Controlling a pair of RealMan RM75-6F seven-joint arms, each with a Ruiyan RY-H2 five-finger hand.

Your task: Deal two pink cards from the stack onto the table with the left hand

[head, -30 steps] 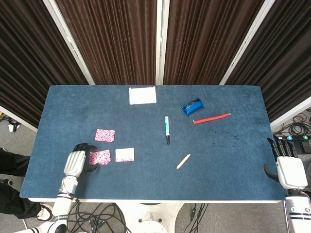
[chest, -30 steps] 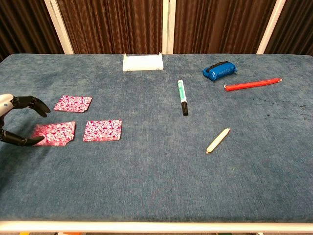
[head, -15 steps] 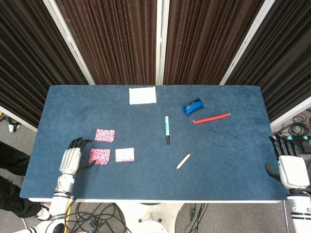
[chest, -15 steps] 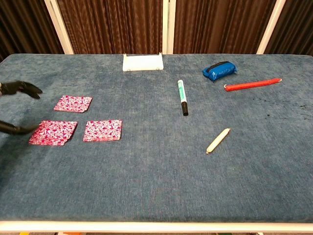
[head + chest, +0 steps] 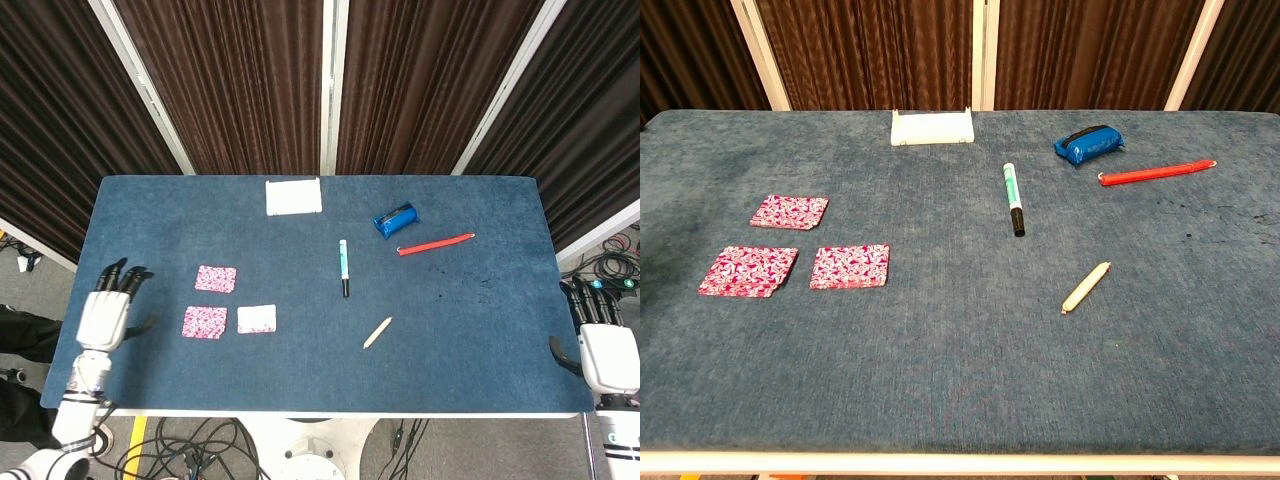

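A blue felt-covered table (image 5: 300,380) seen from above and from chest height. Toward eight o'clock lie three pink patterned pieces: one card (image 5: 216,279) farther from the robot, and two nearer, side by side. The left of that pair (image 5: 205,322) looks thicker in the chest view, with a dark edge beneath it, so it is probably the stack (image 5: 748,271); the right one (image 5: 256,319) is a single card. By that reading two cards are already dealt.

The left hand (image 5: 106,316) sits at nine o'clock, over the table's left edge, clear of the stack, fingers spread and holding nothing. The right hand (image 5: 605,352) rests off the right edge at four o'clock; its fingers look loosely extended and empty.

To finish well, the left hand should draw away flat and level, so no fingertip drags a card out of place.

Only the head view shows the hands; the chest view shows neither. The chest view shows the cards' pink pattern and the stack's thickness, which glare washes out from above. Both show a white tray (image 5: 294,196) at twelve o'clock, a green marker (image 5: 343,266), a blue pouch (image 5: 396,220), a red pen (image 5: 436,244) and a cream stick (image 5: 377,332).
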